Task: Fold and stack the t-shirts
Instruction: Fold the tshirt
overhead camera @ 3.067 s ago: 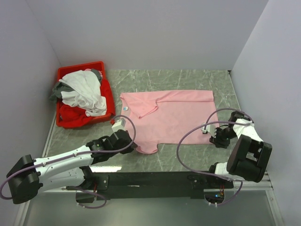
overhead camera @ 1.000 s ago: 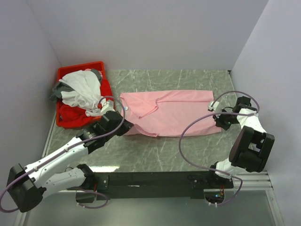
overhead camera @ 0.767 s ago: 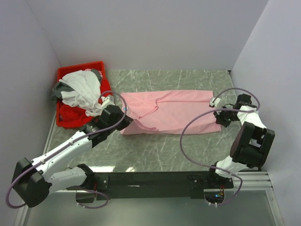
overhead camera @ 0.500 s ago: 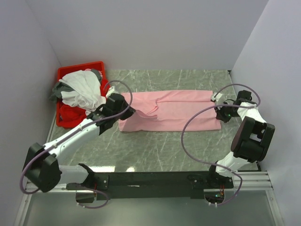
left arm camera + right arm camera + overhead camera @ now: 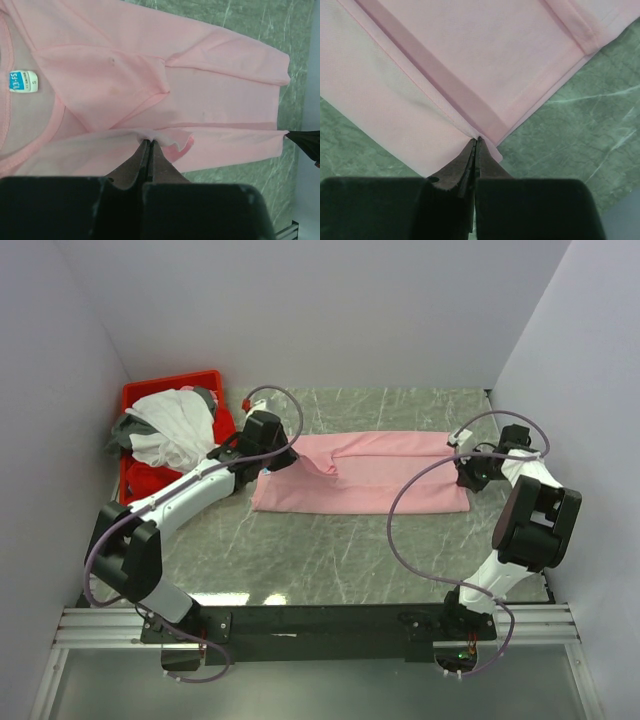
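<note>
The light pink t-shirt [image 5: 370, 480] lies folded lengthwise in a band across the middle of the table. My left gripper [image 5: 277, 454] is shut on its lifted near edge at the left end, seen in the left wrist view [image 5: 149, 141], beside the blue neck label [image 5: 22, 81]. My right gripper [image 5: 466, 462] is shut on the shirt's hem corner at the right end, seen in the right wrist view [image 5: 477, 141]. White, grey and red t-shirts [image 5: 175, 435] are heaped in the red bin [image 5: 170, 390].
The red plastic bin stands at the back left against the wall. White walls close in the green marble table [image 5: 330, 560] at the back and both sides. The arms' black base rail [image 5: 320, 625] runs along the near edge.
Both grippers have carried the shirt's near edge toward the back, over its far half. The shirt has gone from a wide spread shape to a narrow band. The left arm stretched far forward.
</note>
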{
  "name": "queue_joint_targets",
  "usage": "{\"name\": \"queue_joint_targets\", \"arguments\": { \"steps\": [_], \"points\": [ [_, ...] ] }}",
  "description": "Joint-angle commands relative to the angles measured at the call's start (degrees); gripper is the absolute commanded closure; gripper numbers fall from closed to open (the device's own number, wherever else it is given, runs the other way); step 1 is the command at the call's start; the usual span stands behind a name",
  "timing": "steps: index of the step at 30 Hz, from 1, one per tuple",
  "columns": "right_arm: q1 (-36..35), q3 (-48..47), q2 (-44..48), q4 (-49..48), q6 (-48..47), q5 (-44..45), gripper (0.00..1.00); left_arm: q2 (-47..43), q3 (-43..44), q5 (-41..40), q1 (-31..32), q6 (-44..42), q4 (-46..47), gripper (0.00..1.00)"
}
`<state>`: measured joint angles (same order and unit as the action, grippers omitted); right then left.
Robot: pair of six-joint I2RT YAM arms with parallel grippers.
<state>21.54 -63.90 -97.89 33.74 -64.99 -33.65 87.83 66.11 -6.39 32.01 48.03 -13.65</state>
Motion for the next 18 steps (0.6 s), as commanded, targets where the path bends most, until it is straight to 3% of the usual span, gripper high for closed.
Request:
{"name": "queue_joint_targets", "arguments": {
  "steps": [1, 18],
  "points": [
    [-0.36, -2.98, -1.34, -1.39, 1.71, -0.1, 1.0, 1.9, 3.59, 1.12, -0.72, -3.64, -0.32, 1.0],
    [-1.24, -5.36, -4.24, -2.27, 4.43, 0.95, 1.0, 10.51, 11.5, 1.73, -4.06, -5.76, -1.47, 1.0]
  ]
}}
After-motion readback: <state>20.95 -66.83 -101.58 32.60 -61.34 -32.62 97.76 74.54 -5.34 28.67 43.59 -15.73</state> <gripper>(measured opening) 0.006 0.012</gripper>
